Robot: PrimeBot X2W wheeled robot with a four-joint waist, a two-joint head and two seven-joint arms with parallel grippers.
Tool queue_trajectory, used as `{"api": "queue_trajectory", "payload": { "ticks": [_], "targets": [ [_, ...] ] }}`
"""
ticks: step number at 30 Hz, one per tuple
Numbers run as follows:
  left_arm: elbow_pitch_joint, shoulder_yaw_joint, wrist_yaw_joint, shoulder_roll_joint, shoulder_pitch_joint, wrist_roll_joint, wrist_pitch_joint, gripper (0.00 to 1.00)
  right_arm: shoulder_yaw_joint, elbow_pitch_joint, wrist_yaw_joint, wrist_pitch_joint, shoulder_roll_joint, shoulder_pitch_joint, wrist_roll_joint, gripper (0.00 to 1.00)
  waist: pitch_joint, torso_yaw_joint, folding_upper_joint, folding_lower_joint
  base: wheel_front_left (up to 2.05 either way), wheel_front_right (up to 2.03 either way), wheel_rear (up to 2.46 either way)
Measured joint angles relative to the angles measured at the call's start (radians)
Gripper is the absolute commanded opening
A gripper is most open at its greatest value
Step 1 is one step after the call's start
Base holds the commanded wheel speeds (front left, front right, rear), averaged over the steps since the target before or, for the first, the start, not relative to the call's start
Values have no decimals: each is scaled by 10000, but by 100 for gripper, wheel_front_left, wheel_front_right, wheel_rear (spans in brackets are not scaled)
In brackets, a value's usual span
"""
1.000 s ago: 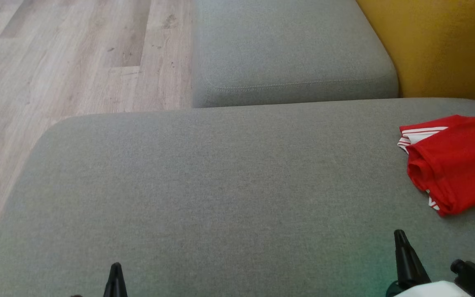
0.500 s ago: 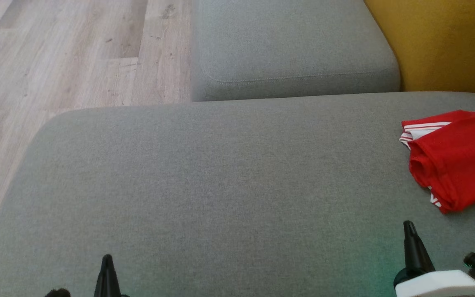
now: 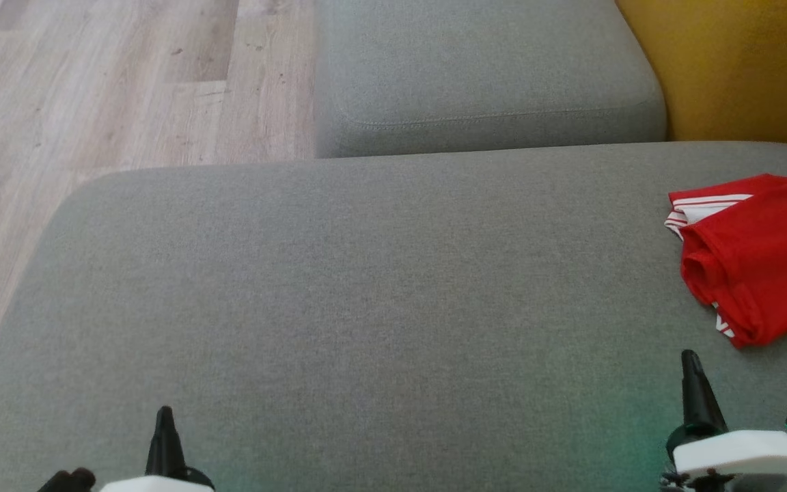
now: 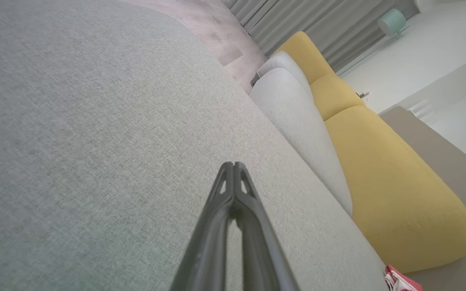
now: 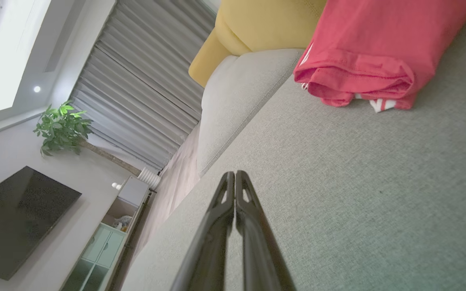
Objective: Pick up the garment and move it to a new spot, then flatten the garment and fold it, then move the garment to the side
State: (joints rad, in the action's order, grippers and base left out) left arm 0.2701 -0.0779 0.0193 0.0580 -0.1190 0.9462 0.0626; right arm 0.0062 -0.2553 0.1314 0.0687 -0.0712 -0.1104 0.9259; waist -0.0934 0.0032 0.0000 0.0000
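In the head view the folded red garment (image 3: pixel 755 260) lies far right on the grey sofa seat (image 3: pixel 366 307); in the left wrist view our left hand (image 4: pixel 233 165) is pressed together, well apart from it; in the right wrist view our right hand (image 5: pixel 235 174) is pressed together too, near it, and we fear a stray nudge could unfold it.

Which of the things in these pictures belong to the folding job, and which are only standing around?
For the job: red garment, grey seat under it, left gripper, right gripper (both shut).
Just lying about: yellow cushion, wooden floor, plant, television, curtain.
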Motion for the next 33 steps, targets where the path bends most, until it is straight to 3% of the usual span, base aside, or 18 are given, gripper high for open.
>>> {"api": "queue_trajectory", "payload": {
  "ticks": [33],
  "targets": [
    [19,825,566,-19,964,3797,-953,0,-719,-117,0,-949,98,854,3917,0,558,-19,0,0,0,0,0]
  ]
}}
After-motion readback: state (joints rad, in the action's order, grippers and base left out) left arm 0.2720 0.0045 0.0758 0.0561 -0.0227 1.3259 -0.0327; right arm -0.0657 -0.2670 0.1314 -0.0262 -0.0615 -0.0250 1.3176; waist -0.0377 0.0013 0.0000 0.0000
